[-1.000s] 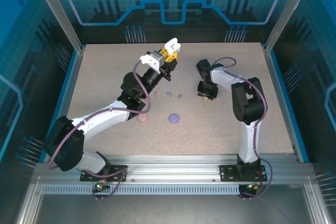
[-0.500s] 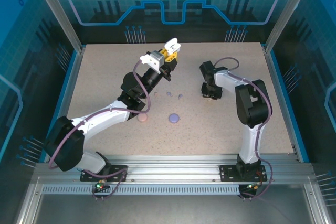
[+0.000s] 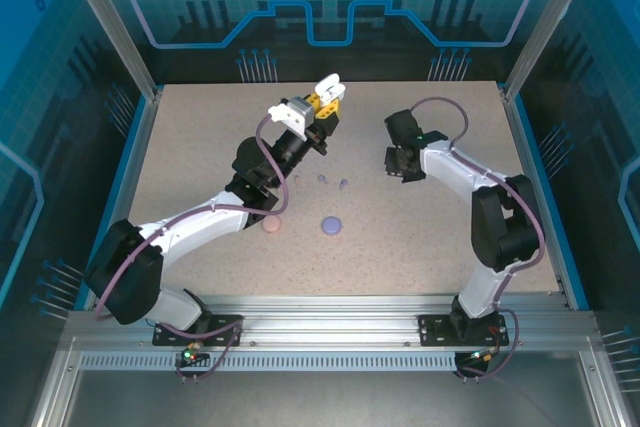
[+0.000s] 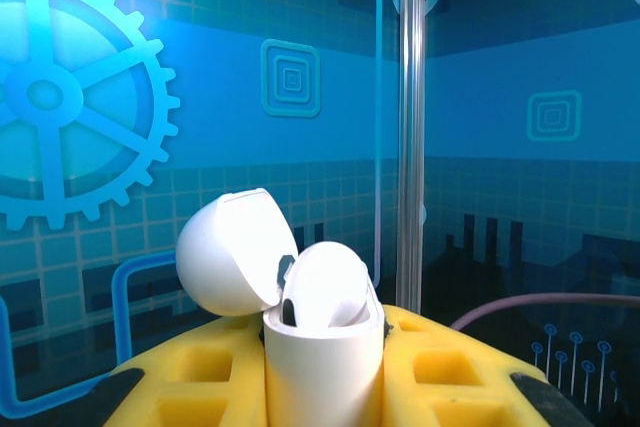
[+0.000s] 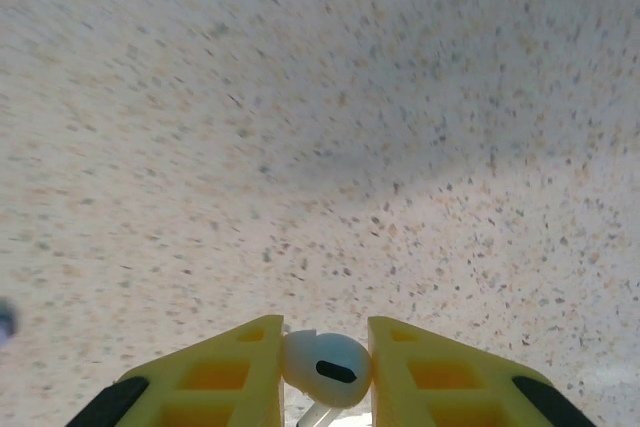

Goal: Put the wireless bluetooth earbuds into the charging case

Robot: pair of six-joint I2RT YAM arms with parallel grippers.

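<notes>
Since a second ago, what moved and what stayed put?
The right gripper slid a little rightward and away from its base, its elbow swinging outward, jaws pinching a tiny white earbud. The left gripper stayed raised, clamped on the open white egg-shaped charging case; the round pink case and round purple case lay unmoved.

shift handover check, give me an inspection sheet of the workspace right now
surface: speckled table, no spills seen
job's things: open white case held up; white earbud held above the table; pink case, purple case and two purple earbuds lying on the table
clutter: nothing seen
grippers: left gripper fingers shut on white case; right gripper fingers shut on white earbud
cables: purple cable looped along each arm
surroundings: blue patterned walls, metal frame posts
</notes>
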